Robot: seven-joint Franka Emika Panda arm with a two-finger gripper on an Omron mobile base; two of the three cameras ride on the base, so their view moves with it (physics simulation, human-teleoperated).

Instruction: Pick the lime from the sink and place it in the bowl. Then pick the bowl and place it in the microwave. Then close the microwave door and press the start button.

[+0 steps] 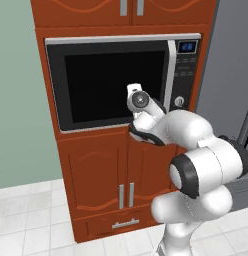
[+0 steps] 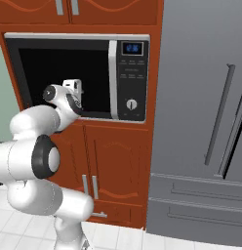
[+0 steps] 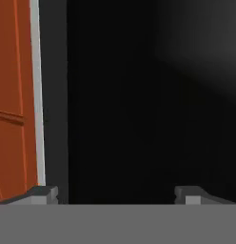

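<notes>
With the arm folded and raised, claw [image 3: 115, 193] points square at door [image 1: 113, 85] just ahead, fingers wide apart, empty.

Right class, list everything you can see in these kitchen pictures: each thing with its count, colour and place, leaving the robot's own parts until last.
Built-in steel-framed microwave: one, silver, set in the cabinet column.
Black-glass microwave door: one, black, shut.
Black control panel: one, blue display on top, white knob below, right of the door.
Orange-brown wooden cabinets: several doors, above and below the microwave.
Grey refrigerator: one, right of the cabinets.
White floor tiles: at the bottom.
White robot arm: one, before the microwave.
End effector: one, fingertips apart, facing the door glass.
</notes>
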